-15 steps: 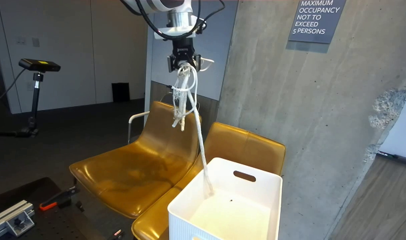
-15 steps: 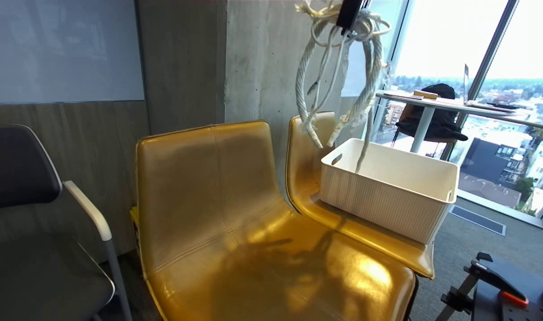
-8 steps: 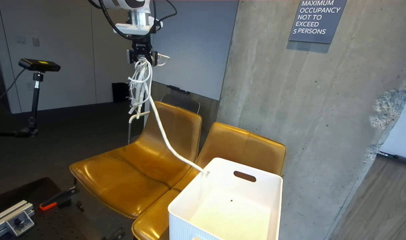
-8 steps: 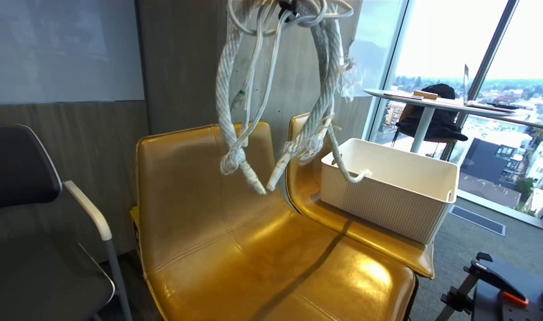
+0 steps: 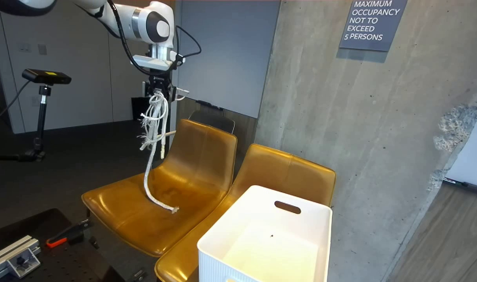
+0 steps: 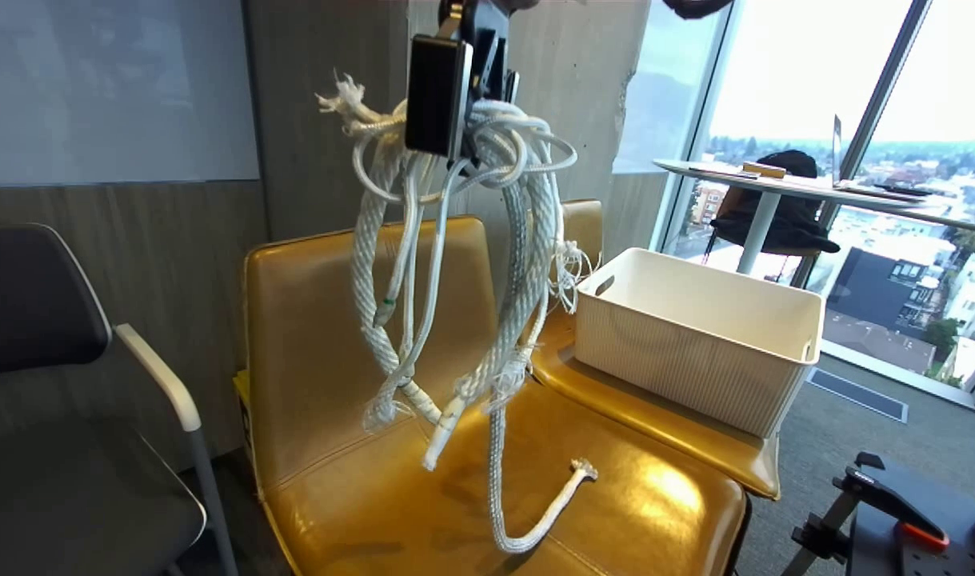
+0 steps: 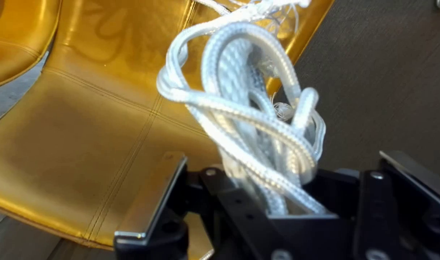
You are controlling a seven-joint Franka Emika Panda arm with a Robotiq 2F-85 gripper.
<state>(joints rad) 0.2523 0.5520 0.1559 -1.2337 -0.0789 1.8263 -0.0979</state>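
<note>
Gripper [image 5: 159, 93] points down over a gold chair [image 6: 311, 344], w/ a white rope bundle [image 6: 523, 292] hanging from it. In the wrist view, fingers [image 7: 153, 196] stand apart & the bundle is bunched up btwn them; can't tell if they press on it. Bundle is part thick & twisted, part thinner & braided, looped & tangled, w/ frayed ends [image 6: 345, 98]. One long cord [image 6: 496, 472] drops lowest & curls at the bottom, its frayed tip over the seat [image 6: 359, 512]; can't tell if it touches.

Next to that chair, a 2nd gold chair [image 5: 293, 164] bears a cream bin [image 6: 687, 360], rectangular & ribbed outside. Bundle hangs outside the bin, off to one side.

Bkgd: concrete wall [image 5: 312, 98] w/ a blue-gray sign [image 5: 373, 23], "maximum occupancy not to exceed 5 persons." Also in an exterior view: a dk office chair [image 6: 39, 304] & a round table [image 6: 811, 192] by tall windows [image 6: 815, 64]. A blk camera [image 5: 46, 76] sits on a stand [image 5: 41, 117], & a blk & orange tool [image 5: 72, 232] lies on a dk perforated work surface [image 5: 66, 262].
</note>
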